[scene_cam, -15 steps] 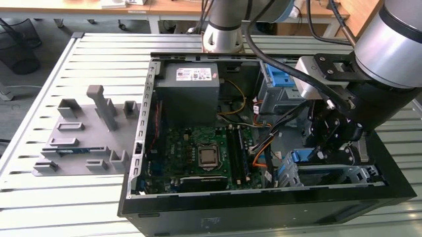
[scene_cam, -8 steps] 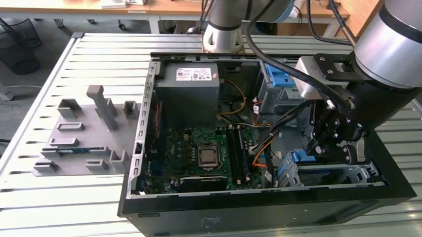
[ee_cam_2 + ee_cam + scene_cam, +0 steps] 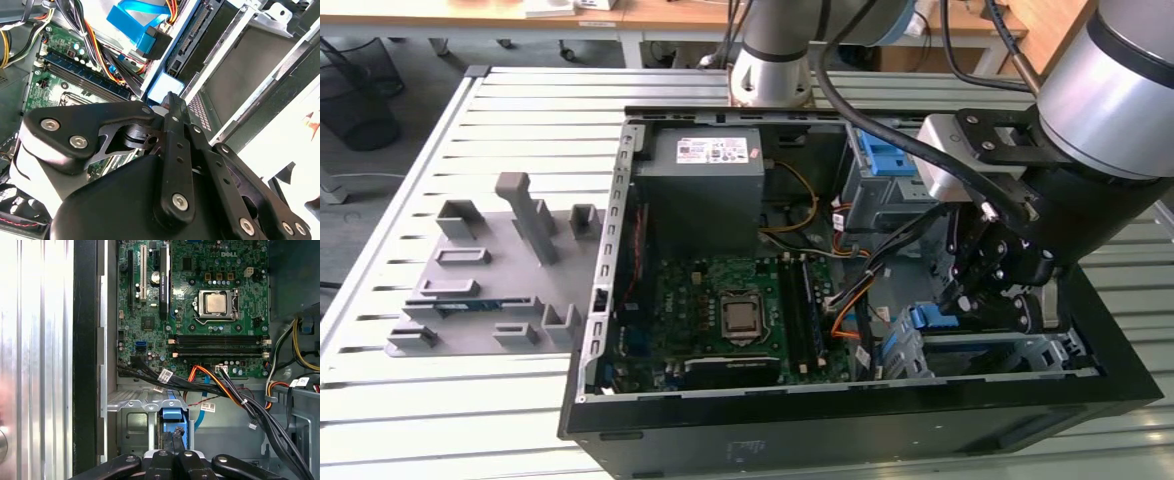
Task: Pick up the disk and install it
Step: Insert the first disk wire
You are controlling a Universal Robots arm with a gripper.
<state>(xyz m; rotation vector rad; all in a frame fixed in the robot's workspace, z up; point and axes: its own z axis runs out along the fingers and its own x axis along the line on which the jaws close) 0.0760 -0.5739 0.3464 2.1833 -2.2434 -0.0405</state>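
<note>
Arm (image 3: 1107,90) comes in from the exterior view's right and bends down into the open computer case (image 3: 854,425). The hand (image 3: 987,312) points down in the drive cage corner. In both wrist views its fingers (image 3: 167,455) are drawn narrow, almost together, tips (image 3: 172,100) against the blue edge of the disk (image 3: 174,417). Can't tell if they pinch anything.

The disk (image 3: 934,318) stands on edge in the metal cage slot, only its blue carrier showing (image 3: 161,89).

Labels: white sticker with a red mark on the grey power supply (image 3: 707,175), print not legible. Small white tags on the cables (image 3: 220,382).

Around: green motherboard (image 3: 200,300) with bare CPU in its socket (image 3: 216,304). An orange and black cable bundle crosses just above the cage. Blue latch tabs (image 3: 887,155) sit in the upper bay. A grey fixture tray (image 3: 494,270) lies on the slatted table (image 3: 520,100) beside the case.
</note>
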